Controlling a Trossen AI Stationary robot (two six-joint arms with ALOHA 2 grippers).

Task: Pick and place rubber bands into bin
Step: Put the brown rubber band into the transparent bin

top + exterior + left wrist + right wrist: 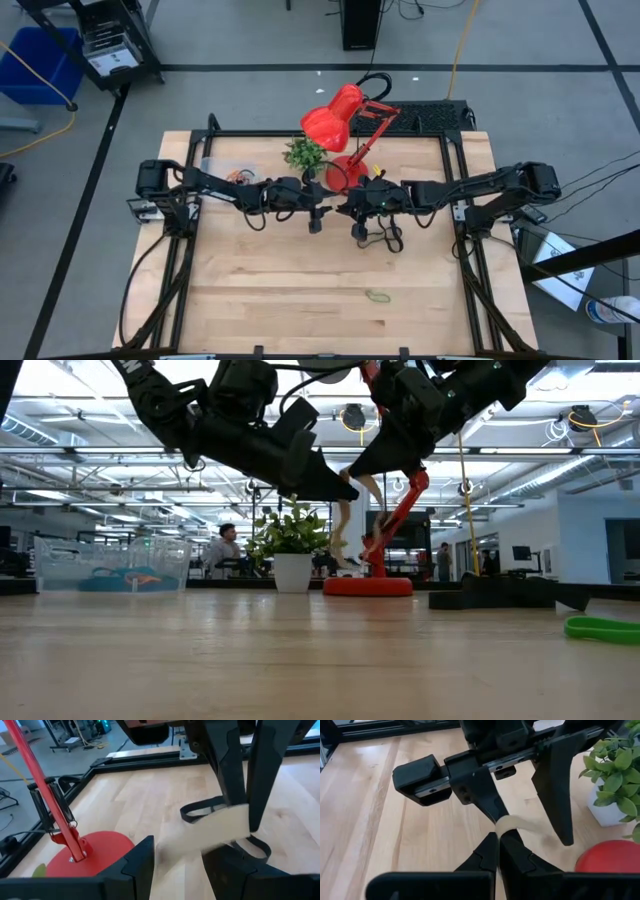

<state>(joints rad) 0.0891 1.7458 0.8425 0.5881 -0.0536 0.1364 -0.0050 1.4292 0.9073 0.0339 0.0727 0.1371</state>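
Both arms meet near the centre of the surface [300,320]. My right claw [499,837] is pinched tight on a tan rubber band [513,824], gripping it at one end of the loop. The rest hangs down, slack, clear of the wood. My left claw [177,856] faces it, jaws standing moderately wide, one finger to either side of the band, gripping nothing. The band looks weightless and floppy. It will drape, stretch and snap back if tugged, and a thin loop like this can slide out of smooth pads, so I judge a firm pinch across both strands best. Black rubber bands [200,811] lie flat on the surface just below the two claws. A green rubber band [377,296] lies alone at about 5 o'clock from centre, well apart. These flat ones will need the fingertips pressed down on the wood to catch them. The bin [222,170], clear plastic, sits at about 10 o'clock, with a few coloured bands already inside. A potted plant [306,153] and a red lamp [335,115] stand at 12 o'clock.
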